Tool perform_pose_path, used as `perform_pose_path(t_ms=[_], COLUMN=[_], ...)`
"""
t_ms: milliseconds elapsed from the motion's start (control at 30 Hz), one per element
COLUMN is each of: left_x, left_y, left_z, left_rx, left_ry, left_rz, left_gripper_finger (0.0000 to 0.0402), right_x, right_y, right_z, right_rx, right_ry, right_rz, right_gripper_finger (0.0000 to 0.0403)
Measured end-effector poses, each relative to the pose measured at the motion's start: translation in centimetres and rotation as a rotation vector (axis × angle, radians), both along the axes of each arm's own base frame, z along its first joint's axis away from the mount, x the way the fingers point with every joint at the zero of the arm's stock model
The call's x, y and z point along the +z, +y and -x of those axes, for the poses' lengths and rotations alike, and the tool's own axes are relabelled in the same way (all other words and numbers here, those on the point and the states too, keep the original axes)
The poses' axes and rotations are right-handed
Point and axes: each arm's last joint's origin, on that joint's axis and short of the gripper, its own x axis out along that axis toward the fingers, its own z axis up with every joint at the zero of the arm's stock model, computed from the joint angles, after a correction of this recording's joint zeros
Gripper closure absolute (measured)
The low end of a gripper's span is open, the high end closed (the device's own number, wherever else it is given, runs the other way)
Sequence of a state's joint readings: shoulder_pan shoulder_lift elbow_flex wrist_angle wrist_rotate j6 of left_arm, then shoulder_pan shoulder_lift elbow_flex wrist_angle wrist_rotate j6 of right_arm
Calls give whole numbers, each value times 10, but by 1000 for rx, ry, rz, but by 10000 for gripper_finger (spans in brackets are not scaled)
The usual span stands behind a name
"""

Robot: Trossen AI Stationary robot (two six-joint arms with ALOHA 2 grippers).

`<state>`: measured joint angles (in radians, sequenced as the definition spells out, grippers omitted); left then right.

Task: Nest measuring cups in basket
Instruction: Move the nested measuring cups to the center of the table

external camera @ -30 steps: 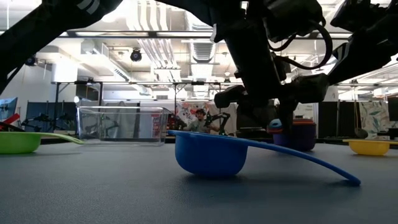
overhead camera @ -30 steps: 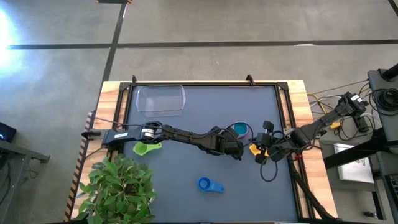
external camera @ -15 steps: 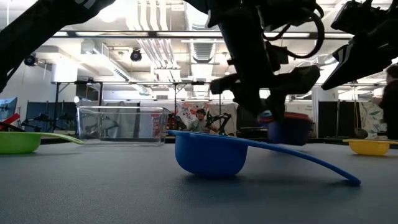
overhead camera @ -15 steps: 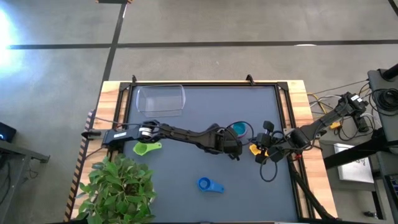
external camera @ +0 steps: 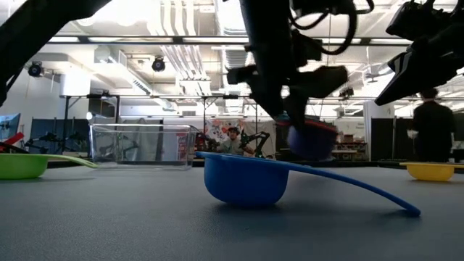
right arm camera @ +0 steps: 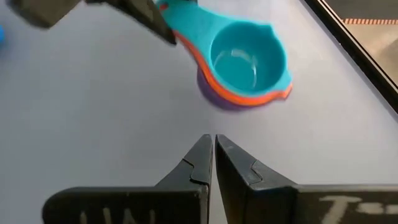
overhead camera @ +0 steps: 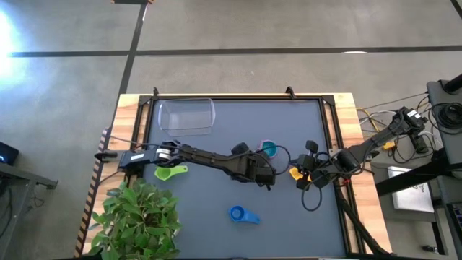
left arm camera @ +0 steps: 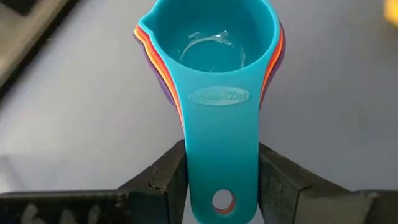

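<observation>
A nested stack of measuring cups (overhead camera: 268, 150), teal on top of orange, red and purple, hangs above mid-table with my left gripper (left arm camera: 222, 186) shut on its handles. The low view shows the stack (external camera: 312, 139) clear of the table. Three single cups rest bowl-down on the table: green (overhead camera: 171, 173), blue (overhead camera: 244, 214) and yellow (overhead camera: 295, 173). The clear basket (overhead camera: 187, 115) stands at the far left. My right gripper (right arm camera: 214, 140) hovers shut at the right, by the yellow cup, holding nothing. My left gripper pinches the stacked handles (left arm camera: 199, 174) between its two fingers (left arm camera: 171, 180), by their long edges near the free end with the hole. The fingers slant down from the table's left and lie along the handles. The stack is lifted clear, bowls past the fingertips, mouths up.
A potted plant (overhead camera: 137, 217) stands at the near left corner. The table has a raised dark frame (overhead camera: 328, 108) along its edges. Cables (overhead camera: 314, 195) lie by the right arm. Bare table surface lies between the stack and the basket.
My left gripper has risen and drawn back toward the table's left, rolling a little, still shut on the handles. The stack has come up off the table and hangs clear.
</observation>
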<state>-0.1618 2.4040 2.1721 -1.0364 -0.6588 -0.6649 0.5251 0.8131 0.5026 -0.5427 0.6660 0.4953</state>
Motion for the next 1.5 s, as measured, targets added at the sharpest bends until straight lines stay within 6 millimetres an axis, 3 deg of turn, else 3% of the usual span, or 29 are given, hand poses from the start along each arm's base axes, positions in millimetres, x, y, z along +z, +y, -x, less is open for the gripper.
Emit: perform_pose_path(t_ms=[333, 667, 800, 967, 1167, 1500], left_x=[8, 2, 4, 8, -3, -22], left_y=[-3, -9, -10, -8, -6, -9], left_z=[15, 37, 61, 106, 155, 194], left_rx=[36, 46, 30, -18, -27, -92], left_ry=[67, 18, -98, -218, -302, -356], left_rz=[-41, -57, -7, 80, 155, 206], left_gripper_finger=[272, 273, 273, 272, 272, 271], right_x=[-1, -1, -2, -2, -1, -1], right_y=[0, 0, -1, -1, -2, -3], right_z=[0, 0, 1, 1, 0, 0], right_rx=[-1, 0, -9, -10, -43, -58], right_ry=[4, 4, 1, 0, -25, -36], right_rz=[2, 2, 17, 17, 54, 68], right_gripper_finger=[394, 394, 394, 394, 394, 394])
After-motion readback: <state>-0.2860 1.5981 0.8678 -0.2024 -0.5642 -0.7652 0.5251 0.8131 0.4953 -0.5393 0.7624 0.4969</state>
